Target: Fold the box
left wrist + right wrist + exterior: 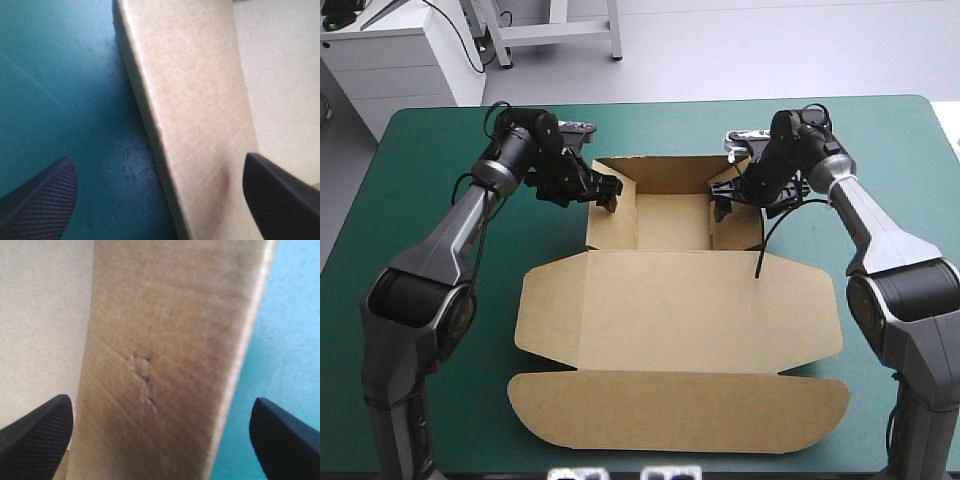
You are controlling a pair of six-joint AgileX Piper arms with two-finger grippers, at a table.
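Teal-green cover spans the table (pixel 410 180), where we see the brown cut-board box (pixel 680 310): tray (pixel 670 225) toward the far edge, lid (pixel 680 405) flat toward the near one. Its side walls run near-to-far. Our black-fingered left end effector (pixel 609 191) stands open astride the left wall (pixel 190 125); the right end effector (pixel 723 206), also open, straddles the right wall (pixel 165 365).

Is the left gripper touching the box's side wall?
Cannot tell. Left wrist view: the open left gripper straddles the box's side wall; one finger clears it over the teal-green cover, the other overlaps its edge.
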